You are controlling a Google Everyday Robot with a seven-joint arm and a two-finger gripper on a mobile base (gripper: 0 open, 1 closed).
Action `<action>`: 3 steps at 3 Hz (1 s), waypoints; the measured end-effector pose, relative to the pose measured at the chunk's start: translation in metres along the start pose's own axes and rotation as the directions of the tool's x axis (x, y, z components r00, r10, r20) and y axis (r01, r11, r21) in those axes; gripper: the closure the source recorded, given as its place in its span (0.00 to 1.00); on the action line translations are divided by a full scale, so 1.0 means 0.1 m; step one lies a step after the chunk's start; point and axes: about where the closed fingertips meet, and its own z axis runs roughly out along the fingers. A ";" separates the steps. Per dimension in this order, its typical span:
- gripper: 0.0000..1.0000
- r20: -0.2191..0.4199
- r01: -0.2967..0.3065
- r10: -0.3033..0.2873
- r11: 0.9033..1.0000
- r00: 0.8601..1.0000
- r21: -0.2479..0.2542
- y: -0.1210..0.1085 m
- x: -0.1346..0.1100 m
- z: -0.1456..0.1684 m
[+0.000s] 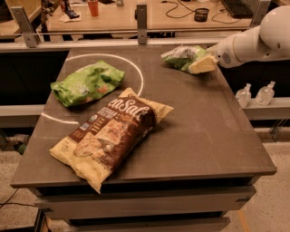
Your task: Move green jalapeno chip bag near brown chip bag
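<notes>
The green jalapeno chip bag [181, 56] lies at the back right of the table, small and dark green with a pale printed panel. My gripper [202, 65] comes in from the right on a white arm [253, 43] and sits at the bag's right end, touching or overlapping it. The brown chip bag [111, 133], large, brown and pale yellow with white lettering, lies flat at the table's front centre-left, well away from the jalapeno bag.
A larger bright green bag [86, 84] lies at the back left, on a white circle line [138, 74] marked on the dark table [208, 136]. Two clear bottles [256, 94] stand on a shelf to the right. A cluttered desk [181, 13] runs behind.
</notes>
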 end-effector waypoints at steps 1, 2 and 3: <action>0.64 -0.008 0.014 -0.014 1.000 1.000 -0.010 0.01 -0.01 -0.02; 0.87 -0.004 0.022 -0.022 1.000 1.000 -0.016 -0.02 0.00 -0.07; 1.00 0.058 0.031 -0.026 0.995 0.998 -0.094 0.06 -0.07 -0.23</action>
